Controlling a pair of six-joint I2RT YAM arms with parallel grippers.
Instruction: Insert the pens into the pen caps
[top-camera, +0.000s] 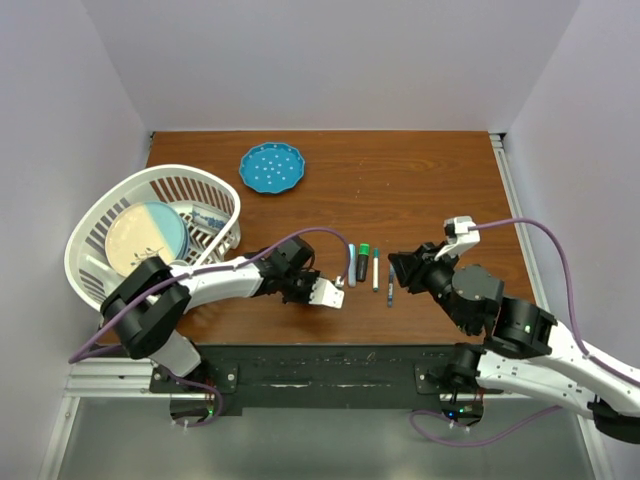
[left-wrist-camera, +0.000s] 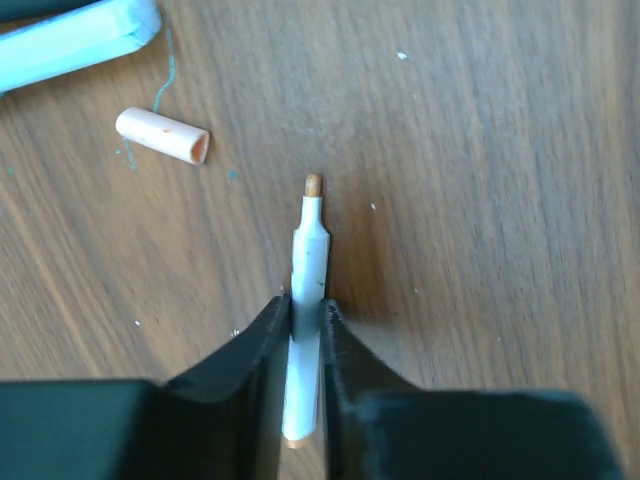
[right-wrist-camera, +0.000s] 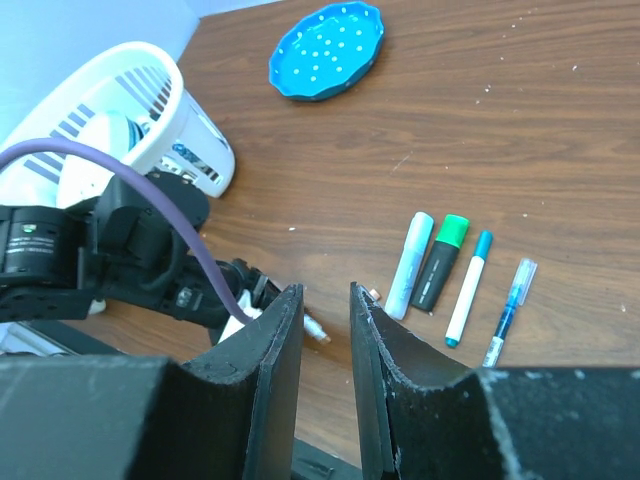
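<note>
Left jaws: pinching the white pen (left-wrist-camera: 310, 262) by its rear half, the barrel running straight ahead with the orange nib foremost. Right jaws: slightly spread, nothing between them, off to the side. Peach cap (left-wrist-camera: 163, 135): loose on the surface (left-wrist-camera: 480, 150), ahead and left of the left jaws. Its long axis lies crosswise to the pen, open end on the nib's side; the left arm is nearer.

four capped pens (right-wrist-camera: 437, 265), one uncapped pen (left-wrist-camera: 308, 270), one loose cap (left-wrist-camera: 162, 136), at least two plates, one basket (top-camera: 82, 236)

robot lab cell: plain white panels (top-camera: 330, 60) around a wooden table (top-camera: 420, 170), aluminium rail (top-camera: 105, 380) in front
</note>
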